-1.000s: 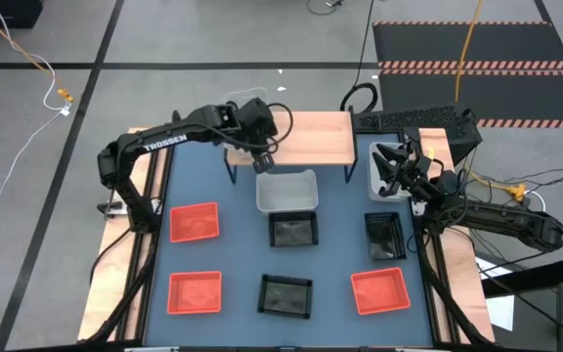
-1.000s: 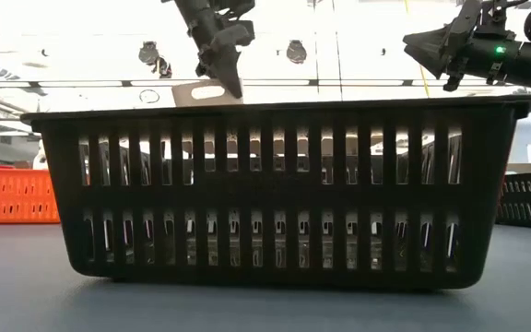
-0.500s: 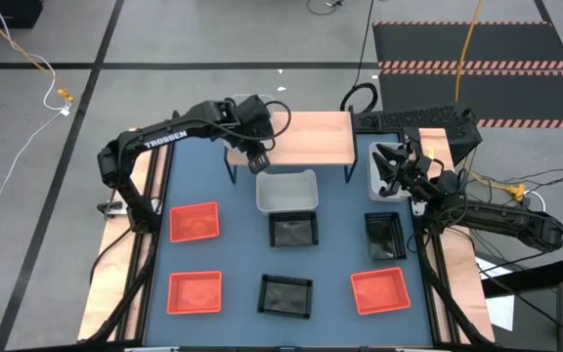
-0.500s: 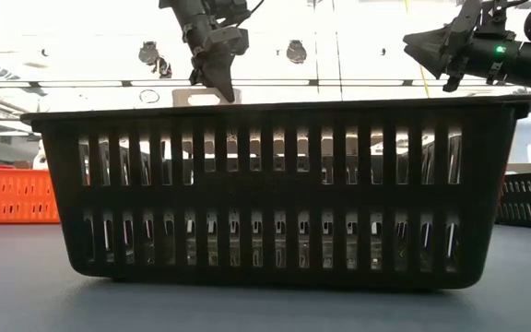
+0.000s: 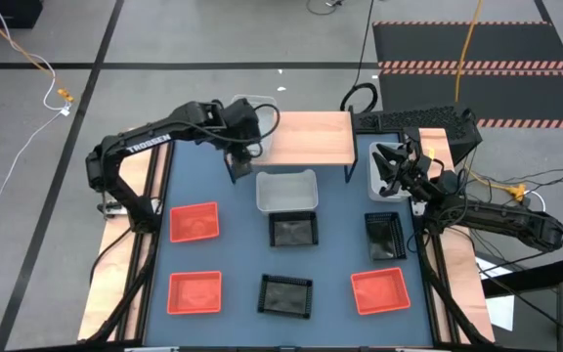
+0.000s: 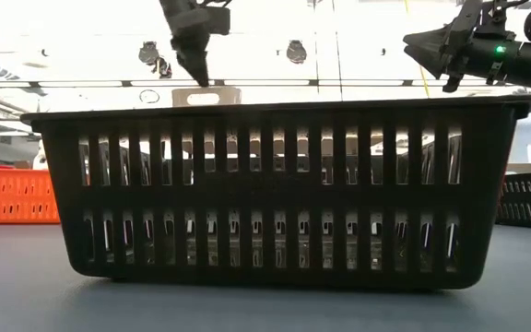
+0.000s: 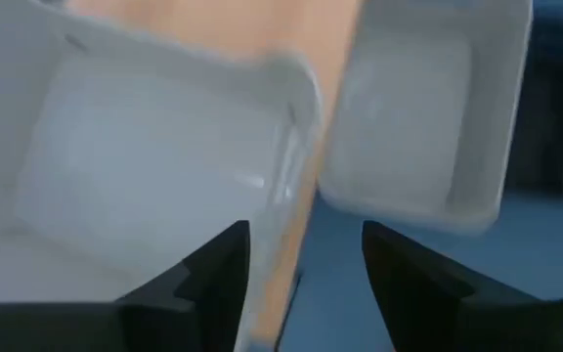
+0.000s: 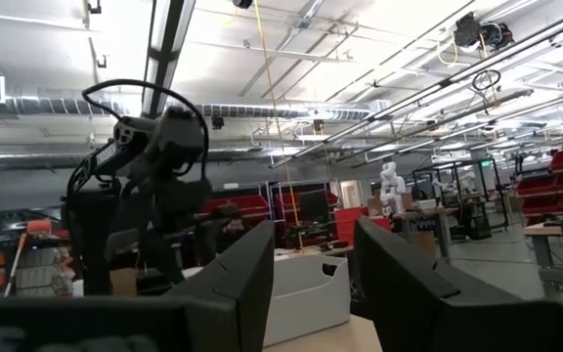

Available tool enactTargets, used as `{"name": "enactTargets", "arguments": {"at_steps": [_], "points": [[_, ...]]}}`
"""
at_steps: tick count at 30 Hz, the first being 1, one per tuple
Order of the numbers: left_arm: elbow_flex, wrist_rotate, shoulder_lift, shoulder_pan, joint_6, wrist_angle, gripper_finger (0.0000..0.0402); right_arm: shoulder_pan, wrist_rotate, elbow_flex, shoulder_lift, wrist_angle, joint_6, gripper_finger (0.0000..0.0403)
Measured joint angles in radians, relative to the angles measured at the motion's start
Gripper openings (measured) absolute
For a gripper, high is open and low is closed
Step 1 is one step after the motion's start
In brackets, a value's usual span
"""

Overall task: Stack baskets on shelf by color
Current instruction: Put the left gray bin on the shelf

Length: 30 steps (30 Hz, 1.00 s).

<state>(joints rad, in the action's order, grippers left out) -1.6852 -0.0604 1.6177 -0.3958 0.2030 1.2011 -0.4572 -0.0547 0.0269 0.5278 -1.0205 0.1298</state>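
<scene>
While the left pincer (image 5: 239, 154) hovers over the left end of the shelf (image 5: 311, 138), its two fingers stand apart with nothing between them; the left wrist view shows them spread above the rim of a white basket (image 7: 154, 166) sitting on the shelf board, with a second white basket (image 5: 286, 190) down on the table (image 5: 335, 249) just in front of the shelf. A third white basket (image 5: 387, 168) sits at the table's far right edge, beside the shelf's right end, and the right pincer (image 5: 396, 166) hangs above it with its fingers parted and empty. On the blue table top, two red baskets lie along the left side, one nearer the shelf (image 5: 194, 222) and one at the front (image 5: 194, 292), and a third red basket (image 5: 379, 290) lies at the front right. Three black baskets sit between them: one (image 5: 292, 230) just in front of the middle white basket, one (image 5: 384, 236) to its right, and one (image 5: 286, 294) at the front centre, which fills most of the low view
</scene>
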Motion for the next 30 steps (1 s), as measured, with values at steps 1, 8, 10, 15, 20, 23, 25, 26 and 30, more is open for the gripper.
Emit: {"name": "enactTargets", "arguments": {"at_steps": [1, 8, 10, 15, 20, 23, 25, 26, 30], "points": [[0.0, -0.006, 0.0, 0.0, 0.019, 0.034, 0.0209, 0.0, 0.0, 0.0, 0.0, 0.0, 0.007, 0.0139], [0.0, -0.115, 0.002, -0.006, 0.119, 0.112, 0.0216, 0.0, 0.0, 0.0, 0.0, 0.0, 0.038, 0.0139], [0.0, -0.114, 0.003, -0.012, 0.11, 0.113, 0.0216, 0.0, 0.0, 0.0, 0.0, 0.0, 0.039, 0.0139], [0.0, -0.115, 0.003, -0.025, -0.002, 0.128, 0.0199, 0.0, 0.001, 0.0, 0.0, 0.0, 0.042, 0.0139], [0.0, -0.085, 0.003, -0.011, -0.067, 0.15, 0.0172, 0.0, 0.003, 0.0, 0.0, 0.0, 0.042, 0.0139], [0.0, -0.071, 0.003, 0.008, -0.078, 0.158, 0.016, 0.0, 0.003, 0.0, 0.0, 0.0, 0.042, 0.0139], [0.0, -0.07, 0.003, 0.02, -0.076, 0.157, 0.0154, 0.0, 0.003, 0.0, 0.0, 0.0, 0.042, 0.0139], [0.0, -0.069, 0.003, 0.025, -0.072, 0.156, 0.0153, 0.0, 0.003, 0.0, 0.0, 0.0, 0.042, 0.0139], [0.0, -0.085, 0.003, 0.033, -0.055, 0.157, 0.0154, 0.0, 0.003, 0.0, 0.0, 0.0, 0.051, 0.0139]]}}
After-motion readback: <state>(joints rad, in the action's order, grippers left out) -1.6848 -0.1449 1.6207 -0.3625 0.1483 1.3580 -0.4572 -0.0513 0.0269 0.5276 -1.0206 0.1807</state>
